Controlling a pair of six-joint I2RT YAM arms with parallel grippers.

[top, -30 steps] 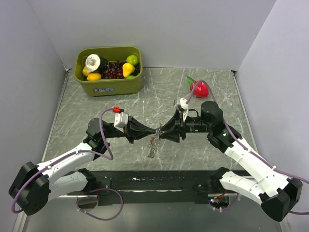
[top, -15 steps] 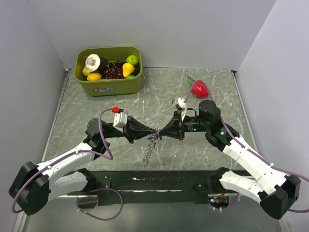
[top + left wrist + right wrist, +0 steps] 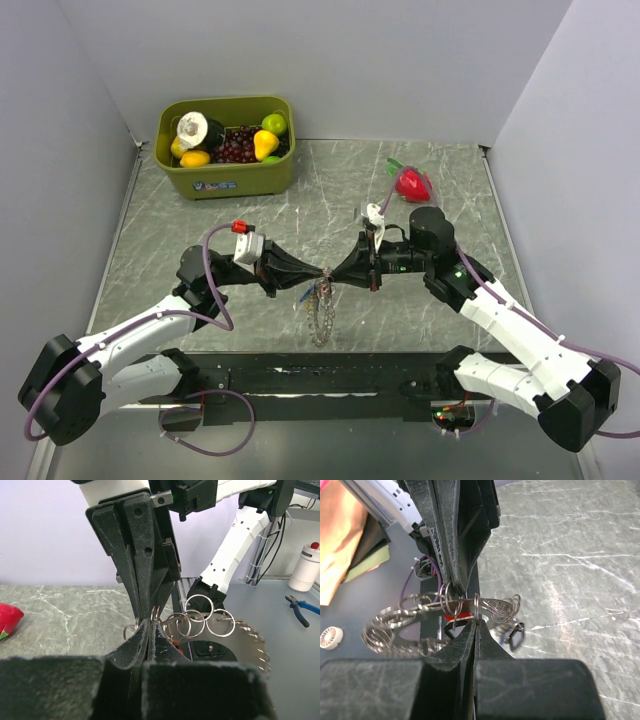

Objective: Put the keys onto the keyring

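Note:
My left gripper [image 3: 318, 272] and right gripper [image 3: 332, 272] meet tip to tip above the table's middle. Each is shut on a thin steel ring of the keyring bunch [image 3: 320, 310], a chain of several rings on a silvery metal strip that hangs below them. In the left wrist view my left gripper [image 3: 151, 622] pinches a ring, with more rings [image 3: 200, 614] to its right. In the right wrist view my right gripper [image 3: 476, 621] pinches an upright ring [image 3: 476, 607]. A red-headed key [image 3: 462, 615] and a black-headed key [image 3: 516, 637] hang from the bunch. Other keys are hidden.
A green bin [image 3: 225, 178] of toy fruit stands at the back left. A red toy strawberry [image 3: 413, 184] lies at the back right, behind my right arm. The black base rail [image 3: 320, 380] runs along the near edge under the hanging bunch.
The hanging bunch has swung from slanting down-left to hanging straight down. The right gripper has closed, tip to tip with the left, which stays shut; the right arm has shifted slightly left.

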